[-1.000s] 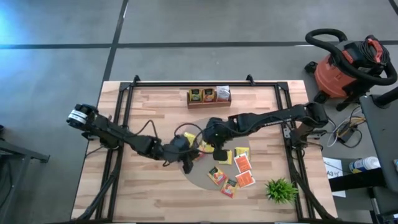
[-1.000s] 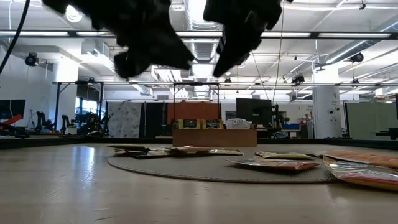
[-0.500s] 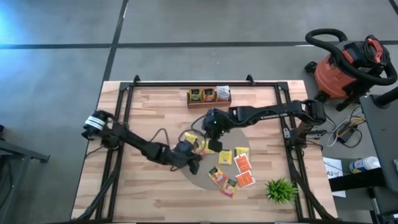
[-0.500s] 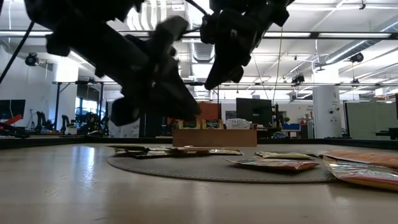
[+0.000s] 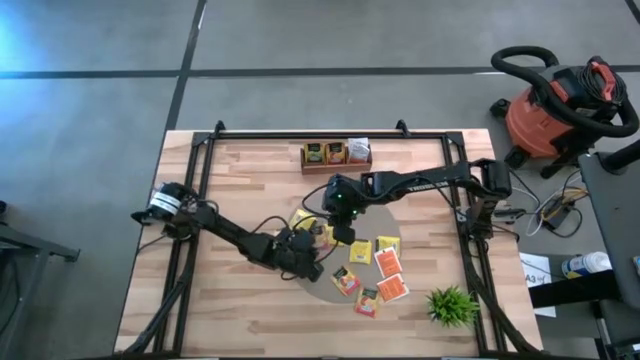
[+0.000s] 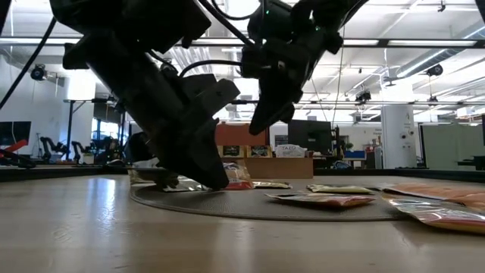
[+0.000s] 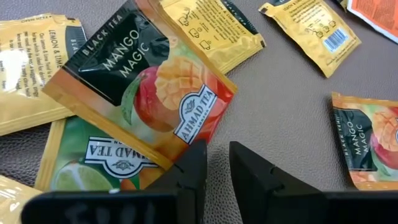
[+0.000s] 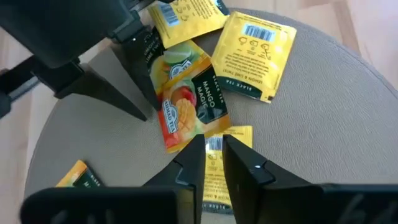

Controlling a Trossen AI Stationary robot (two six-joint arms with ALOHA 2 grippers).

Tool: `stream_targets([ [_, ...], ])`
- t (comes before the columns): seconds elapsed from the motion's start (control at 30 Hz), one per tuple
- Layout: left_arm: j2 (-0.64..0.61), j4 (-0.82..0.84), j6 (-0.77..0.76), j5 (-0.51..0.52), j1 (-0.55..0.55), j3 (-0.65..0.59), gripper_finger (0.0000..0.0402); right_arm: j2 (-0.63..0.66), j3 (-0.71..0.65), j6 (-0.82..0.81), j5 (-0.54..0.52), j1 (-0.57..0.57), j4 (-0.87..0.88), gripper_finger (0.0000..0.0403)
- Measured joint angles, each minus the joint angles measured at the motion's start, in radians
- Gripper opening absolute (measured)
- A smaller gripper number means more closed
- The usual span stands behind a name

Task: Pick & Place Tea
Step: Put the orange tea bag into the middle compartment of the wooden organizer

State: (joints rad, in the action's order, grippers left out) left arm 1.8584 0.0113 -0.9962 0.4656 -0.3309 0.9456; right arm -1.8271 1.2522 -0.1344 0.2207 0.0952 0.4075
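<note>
**Both grippers low over the tea pile**

The left gripper (image 5: 300, 262) is down at the nine o'clock edge of the round grey mat (image 5: 325, 290), its fingertips (image 7: 194, 163) drawn to a narrow slit and resting at the corner of a mango tea packet (image 7: 140, 81), with nothing pinched between them. That packet lies tilted on top of a lime-printed packet (image 7: 87, 165) and several yellow ones (image 7: 211, 28). In the low view the left gripper (image 6: 198, 163) reaches the mat surface.

The right gripper (image 5: 342, 232) hangs above the mat toward twelve o'clock, its fingers (image 8: 193, 163) also nearly closed and empty, just above the same mango packet (image 8: 189, 102) and beside a yellow packet (image 8: 258, 53).

The rest of the tea is scattered flat over the mat: yellow packets near its centre (image 5: 361, 252), orange-red ones toward four o'clock (image 5: 392, 275). A wooden tray (image 5: 336, 154) with a few packets stands at the table's twelve o'clock edge, and a small green plant (image 5: 450, 305) sits at five o'clock.
</note>
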Motion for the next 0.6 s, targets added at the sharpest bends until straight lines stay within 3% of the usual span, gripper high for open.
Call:
stream_targets([
  [0.2,0.000,0.000,-0.004,-0.002,0.000,-0.006,0.0071,-0.064,0.000,0.036,0.076,0.039,-0.062,0.0086],
  [0.43,0.000,-0.001,-0.008,-0.002,0.000,-0.010,0.0071,-0.167,0.040,0.049,0.240,0.081,-0.107,0.0118],
  [0.6,0.000,-0.002,-0.003,-0.002,0.000,-0.010,0.0071,-0.210,0.074,0.101,0.260,0.082,-0.107,0.0129],
])
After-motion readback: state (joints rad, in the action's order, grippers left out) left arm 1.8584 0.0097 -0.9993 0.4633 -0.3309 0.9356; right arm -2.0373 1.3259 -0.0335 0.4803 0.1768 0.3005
